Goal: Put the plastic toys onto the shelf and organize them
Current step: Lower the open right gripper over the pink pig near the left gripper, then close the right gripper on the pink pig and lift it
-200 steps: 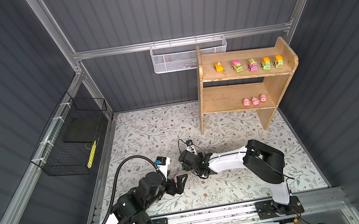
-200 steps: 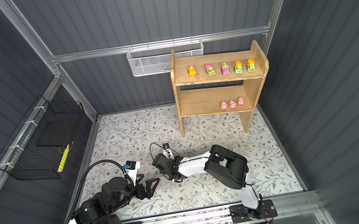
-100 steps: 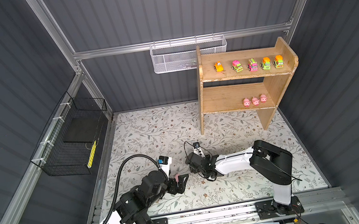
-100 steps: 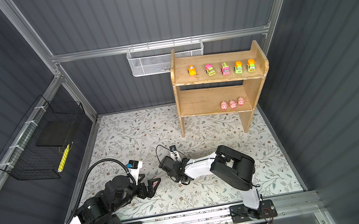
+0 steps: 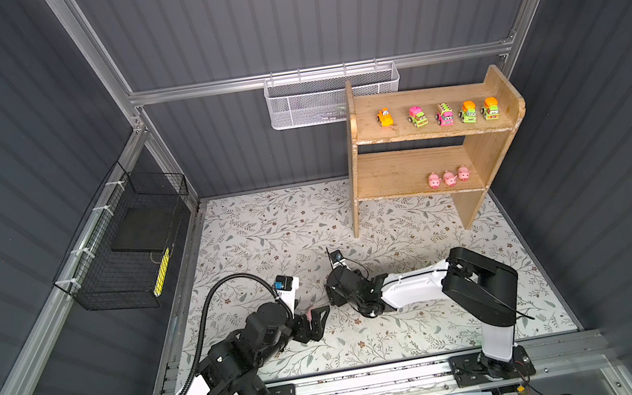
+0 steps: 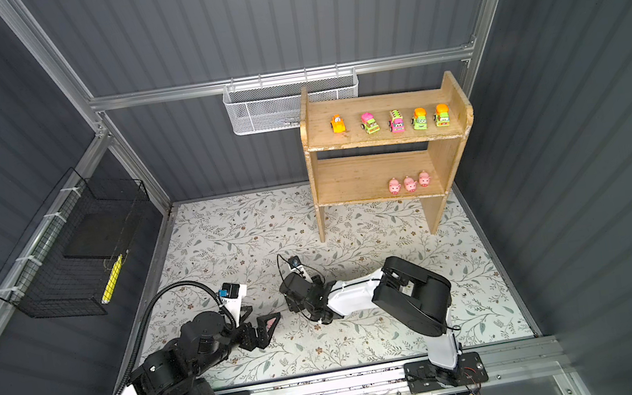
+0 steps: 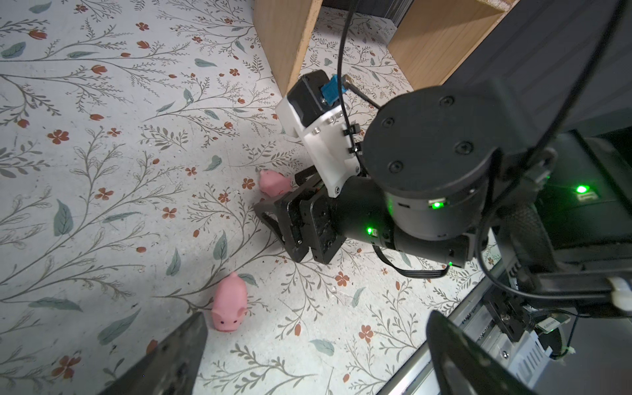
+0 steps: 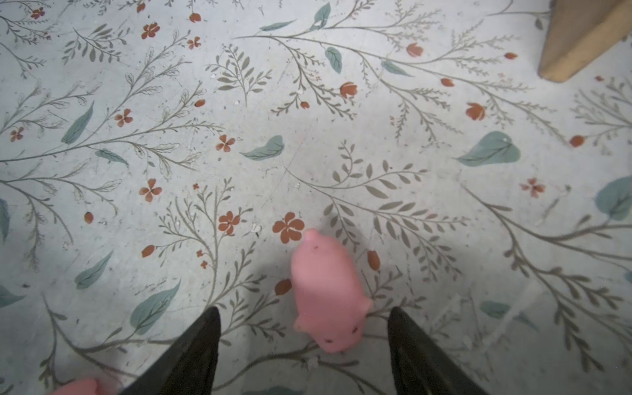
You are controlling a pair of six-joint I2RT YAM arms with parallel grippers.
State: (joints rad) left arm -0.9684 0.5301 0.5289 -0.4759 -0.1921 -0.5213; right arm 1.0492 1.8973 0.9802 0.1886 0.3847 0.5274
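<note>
The shelf [image 5: 358, 184] is pale bare wood: two flat boards between slab sides, front edges worn whitish. On its upper board stand five glossy plastic cars [image 5: 444, 114] in a row. On its lower board sit three smooth, rounded pink pigs [image 5: 448, 178]. In front of the shelf, two more sit on the matte floral surface [image 5: 268, 230]. The right hand [image 8: 303, 309] holds its black fingers apart astride one pig [image 8: 326, 294], not touching. The left hand [image 7: 317, 316] gapes wide near the other pig [image 7: 229, 302].
</note>
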